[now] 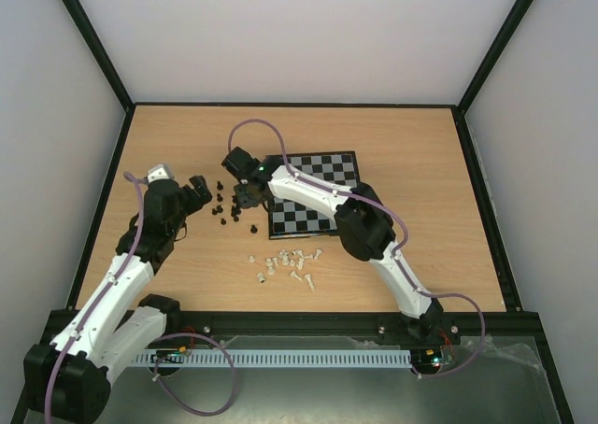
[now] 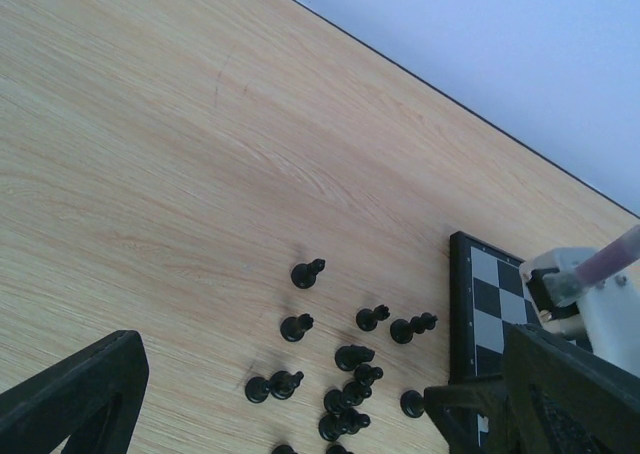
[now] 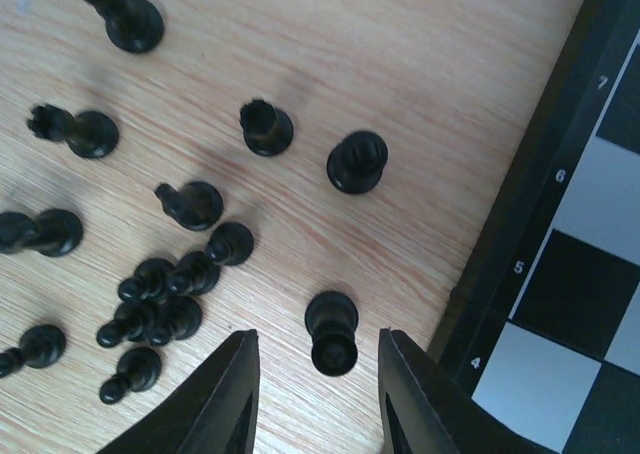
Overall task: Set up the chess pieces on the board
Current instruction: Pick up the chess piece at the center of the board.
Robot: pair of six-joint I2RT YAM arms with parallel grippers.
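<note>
My right gripper (image 3: 317,339) sits low over the black chess pieces (image 1: 224,207), just left of the board (image 1: 332,167). Its fingers stand either side of one upright black piece (image 3: 332,324), with a gap on both sides, not clamped. My left gripper (image 1: 200,192) is spread wide and empty, left of the black cluster. Nearer, the white pieces (image 1: 288,263) lie scattered on the table (image 1: 420,162).

One board (image 1: 327,170), two arms (image 1: 112,289), roughly fourteen black pieces (image 3: 357,161), about a dozen white pieces (image 1: 285,256).

Chess pieces (image 3: 357,162) — left, before board (image 1: 327,167).
</note>
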